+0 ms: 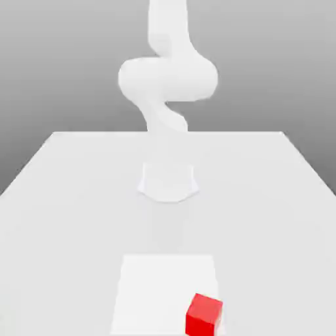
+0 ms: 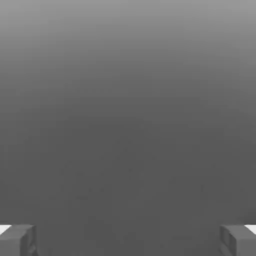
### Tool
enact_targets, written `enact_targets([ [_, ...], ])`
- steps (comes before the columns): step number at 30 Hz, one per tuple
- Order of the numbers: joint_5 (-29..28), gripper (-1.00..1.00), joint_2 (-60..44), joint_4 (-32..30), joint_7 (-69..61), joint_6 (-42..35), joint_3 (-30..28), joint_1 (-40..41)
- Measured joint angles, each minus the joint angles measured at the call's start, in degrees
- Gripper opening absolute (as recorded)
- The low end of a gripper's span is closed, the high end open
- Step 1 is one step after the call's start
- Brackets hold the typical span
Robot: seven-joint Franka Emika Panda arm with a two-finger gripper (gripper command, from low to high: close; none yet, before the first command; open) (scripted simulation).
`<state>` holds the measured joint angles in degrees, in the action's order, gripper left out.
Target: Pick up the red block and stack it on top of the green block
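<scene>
The red block (image 1: 203,315), a small plain cube, sits on the table near its front edge, towards the exterior view's right, on the corner of a paler square patch (image 1: 157,289). The white arm (image 1: 167,79) rises behind the table's middle, well away from the block. In the hand view my gripper (image 2: 128,241) is open: its two grey fingertips (image 2: 17,240) stand far apart with nothing between them, against a plain grey background. The green block is out of view.
The white table (image 1: 65,197) stretches wide to both sides of the arm's base (image 1: 168,180). The table's far edge runs behind the base, against a grey backdrop.
</scene>
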<state>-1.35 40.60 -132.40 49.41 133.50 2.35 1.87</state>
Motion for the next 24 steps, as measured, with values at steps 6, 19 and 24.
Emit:
enact_targets([
  [6,-3.7,0.0,-12.9,-1.5,9.0,4.2,5.2,4.0],
  [19,-10.0,0.0,-39.8,-4.7,27.0,13.1,9.9,6.3],
  [24,-8.2,0.0,-49.4,-6.1,30.9,16.9,10.3,5.4],
])
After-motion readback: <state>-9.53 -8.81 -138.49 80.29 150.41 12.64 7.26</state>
